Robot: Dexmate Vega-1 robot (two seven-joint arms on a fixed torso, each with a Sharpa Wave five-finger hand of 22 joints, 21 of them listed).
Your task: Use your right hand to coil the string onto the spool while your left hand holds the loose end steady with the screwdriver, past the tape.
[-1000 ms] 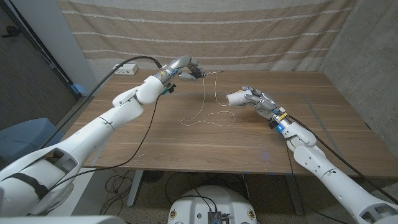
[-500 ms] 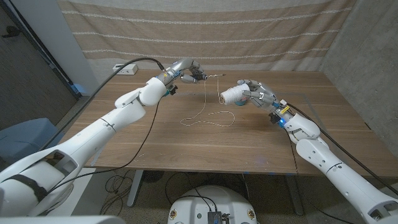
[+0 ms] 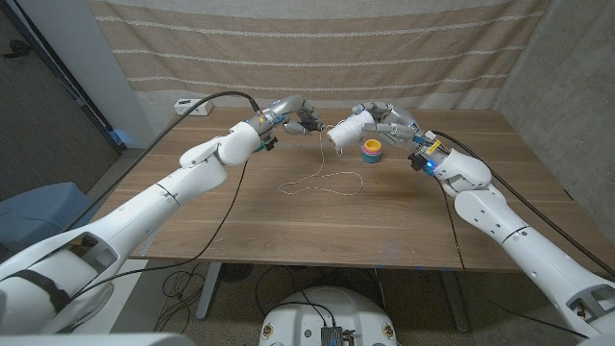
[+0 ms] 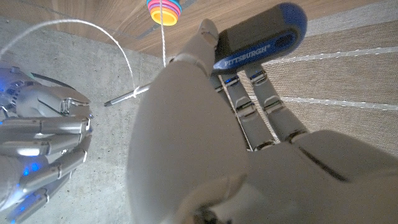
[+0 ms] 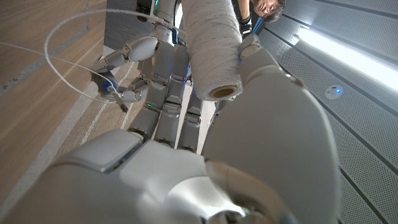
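My right hand (image 3: 389,123) grips the white spool (image 3: 341,136) wound with string and holds it in the air over the table's back middle, tilted toward my left hand (image 3: 288,111). That hand grips a screwdriver (image 4: 258,40) with a blue and grey handle, its shaft pointing at the spool. White string (image 3: 322,181) hangs from the shaft's tip and lies in a loose loop on the wood. A small stack of coloured cups stands on the table just below the spool. In the right wrist view the spool (image 5: 214,43) sits between the thumb and fingers.
The wooden table (image 3: 240,226) stretches toward me. A white power strip (image 3: 195,106) with a black cable lies at the back left corner. A striped curtain hangs behind. A person (image 5: 267,6) shows at the right wrist view's edge.
My right hand has lifted the spool and carried it left and back toward the screwdriver, uncovering the coloured cups. The left hand has shifted slightly right.
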